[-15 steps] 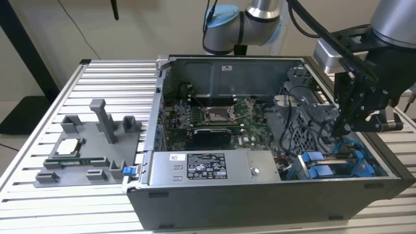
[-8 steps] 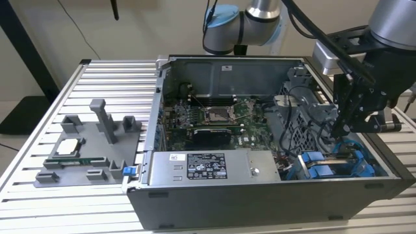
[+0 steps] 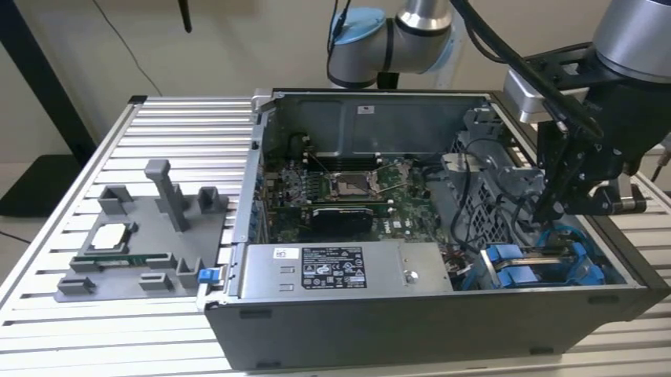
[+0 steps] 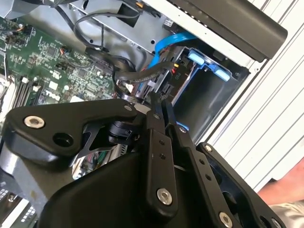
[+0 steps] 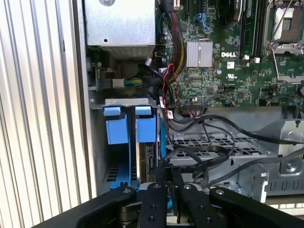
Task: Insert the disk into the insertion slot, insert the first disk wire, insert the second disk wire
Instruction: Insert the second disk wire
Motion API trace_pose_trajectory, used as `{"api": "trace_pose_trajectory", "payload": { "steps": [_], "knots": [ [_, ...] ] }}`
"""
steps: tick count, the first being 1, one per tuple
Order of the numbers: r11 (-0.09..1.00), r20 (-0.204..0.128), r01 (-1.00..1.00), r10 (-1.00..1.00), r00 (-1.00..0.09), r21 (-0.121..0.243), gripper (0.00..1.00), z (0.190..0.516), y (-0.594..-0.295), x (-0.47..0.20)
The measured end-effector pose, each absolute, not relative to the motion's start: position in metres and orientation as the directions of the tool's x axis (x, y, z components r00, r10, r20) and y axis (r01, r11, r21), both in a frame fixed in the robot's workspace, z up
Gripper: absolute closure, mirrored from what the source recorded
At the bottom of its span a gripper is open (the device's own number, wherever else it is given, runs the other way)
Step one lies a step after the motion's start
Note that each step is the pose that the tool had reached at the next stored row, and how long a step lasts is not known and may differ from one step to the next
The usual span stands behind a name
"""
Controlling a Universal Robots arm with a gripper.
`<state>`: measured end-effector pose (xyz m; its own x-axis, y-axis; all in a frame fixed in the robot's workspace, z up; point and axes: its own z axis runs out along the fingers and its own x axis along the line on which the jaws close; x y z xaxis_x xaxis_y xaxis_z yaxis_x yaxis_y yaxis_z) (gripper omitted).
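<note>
The jaws of the gripper (image 5: pixel 167 176) are pressed together on a black wire (image 5: pixel 199 159) by the insertion slot (image 5: pixel 130 124). The disk (image 5: pixel 148 159) is seen edge-on inside, mostly hidden by blue tabs.

Bright even light, soft shadows, mild glare

arm (image 3: pixel 419 23): silver tubes, blue caps | fingers (image 4: pixel 159 156): black, silver screws
</note>
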<state>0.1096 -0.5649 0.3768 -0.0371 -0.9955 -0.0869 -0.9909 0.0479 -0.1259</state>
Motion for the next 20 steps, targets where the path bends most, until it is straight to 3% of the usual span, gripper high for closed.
{"api": "trace_pose_trajectory", "payload": {
  "steps": [20],
  "knots": [
    [0.048,-0.087,-0.99,-0.996,-0.037,-0.129,1.0,0.3731,-0.5649,0.1093]
  ]
}}
